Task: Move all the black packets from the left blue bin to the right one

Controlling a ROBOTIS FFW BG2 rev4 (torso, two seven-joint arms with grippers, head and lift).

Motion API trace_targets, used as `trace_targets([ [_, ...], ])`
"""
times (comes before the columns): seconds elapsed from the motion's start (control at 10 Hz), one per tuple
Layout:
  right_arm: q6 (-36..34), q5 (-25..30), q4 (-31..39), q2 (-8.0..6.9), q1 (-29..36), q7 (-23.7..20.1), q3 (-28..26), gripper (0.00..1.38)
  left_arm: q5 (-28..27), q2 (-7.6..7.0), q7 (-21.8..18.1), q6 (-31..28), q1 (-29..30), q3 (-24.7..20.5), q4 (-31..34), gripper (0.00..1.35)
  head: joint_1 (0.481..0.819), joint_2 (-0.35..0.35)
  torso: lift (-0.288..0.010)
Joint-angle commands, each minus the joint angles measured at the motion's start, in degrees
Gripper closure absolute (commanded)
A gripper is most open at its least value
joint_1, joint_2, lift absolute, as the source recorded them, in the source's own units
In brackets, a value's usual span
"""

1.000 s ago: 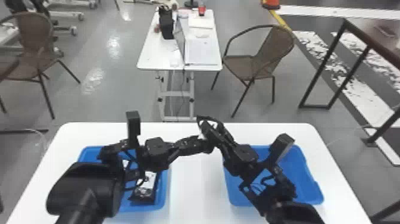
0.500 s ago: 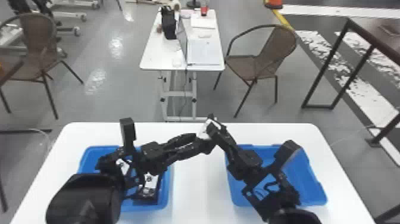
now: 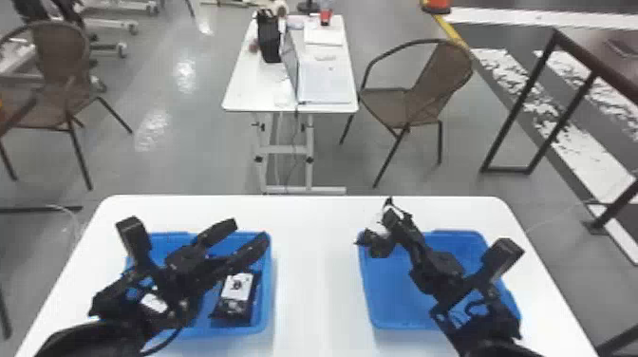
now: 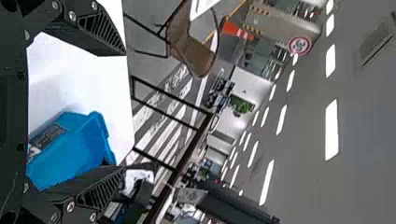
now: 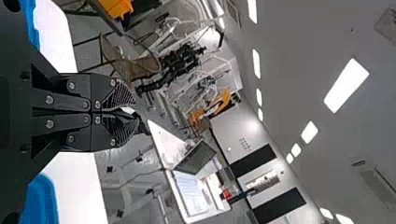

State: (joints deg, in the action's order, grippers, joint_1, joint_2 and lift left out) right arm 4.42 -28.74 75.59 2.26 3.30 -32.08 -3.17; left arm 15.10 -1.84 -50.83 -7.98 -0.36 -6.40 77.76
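My right gripper (image 3: pixel 393 220) is shut on a black-and-white packet (image 3: pixel 376 230) above the far left corner of the right blue bin (image 3: pixel 394 299). In the right wrist view that gripper (image 5: pixel 135 113) pinches the packet (image 5: pixel 142 127) between its tips. My left gripper (image 3: pixel 248 231) hangs open over the left blue bin (image 3: pixel 268 289), where a black packet with a white label (image 3: pixel 233 307) lies near the right wall. Nothing is between the left gripper's (image 4: pixel 124 111) fingers; beyond the lower one shows the held packet (image 4: pixel 138 175). A white patch (image 3: pixel 154 303) shows amid the left arm's parts, possibly another packet.
The bins stand apart on a white table (image 3: pixel 318 266), with bare tabletop between them. Each arm covers part of its bin. Past the table's far edge are a second table (image 3: pixel 242 90) with a laptop, and chairs (image 3: pixel 422 99).
The grippers were together over the middle, at the packet. Now they are apart: the left has moved back left with open fingers, the right has swung right, carrying the packet.
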Motion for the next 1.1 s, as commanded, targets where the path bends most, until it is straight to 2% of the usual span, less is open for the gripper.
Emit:
trace_targets([
  [0.0, 0.68, 0.61, -5.71, 1.08, -1.8, 0.0, -2.28, 1.28, 0.72, 0.0, 1.17, 0.51, 2.73, -3.71, 3.01, 0.13, 0.695, -0.06, 0.0],
  [0.2, 2.0, 1.4, -14.06, 2.75, -4.88, 0.09, -3.68, 1.28, 0.98, 0.09, 3.54, 1.74, 4.67, -7.84, 5.91, 0.13, 0.695, -0.048, 0.0],
  [0.4, 1.91, 4.3, -20.48, 2.84, -7.51, 0.44, -7.99, 1.24, 2.56, 0.35, 4.51, 2.7, 5.19, -9.69, 6.0, 0.13, 0.695, -0.038, 0.0],
  [0.5, 1.3, 5.89, -21.09, 3.01, -7.6, 0.8, -9.48, 0.79, 3.09, 0.7, 5.74, 3.5, 5.46, -9.95, 6.0, 0.13, 0.695, -0.045, 0.0],
  [0.6, 1.39, 6.41, -19.25, 2.93, -6.55, 3.08, -9.83, 0.26, 4.76, 1.23, 7.32, 3.94, 6.16, -10.22, 6.09, 0.13, 0.695, -0.053, 0.0],
  [0.7, 2.35, 6.76, -15.82, 2.66, -4.44, 6.51, -9.75, 0.02, 3.79, 1.58, 7.5, 3.06, 6.25, -11.36, 6.09, 0.13, 0.695, -0.061, 0.0],
  [0.9, 4.37, 8.87, -6.33, 0.99, 0.22, 9.06, -9.83, 0.2, 0.72, 1.4, 8.9, 1.3, 6.6, -13.03, 6.09, 0.13, 0.695, -0.071, 0.0],
  [1.0, 6.31, 12.92, 1.32, -0.15, 4.09, 9.67, -9.66, 0.25, -1.74, 1.14, 9.17, -0.64, 6.33, -13.73, 6.09, 0.14, 0.695, -0.062, 0.0],
])
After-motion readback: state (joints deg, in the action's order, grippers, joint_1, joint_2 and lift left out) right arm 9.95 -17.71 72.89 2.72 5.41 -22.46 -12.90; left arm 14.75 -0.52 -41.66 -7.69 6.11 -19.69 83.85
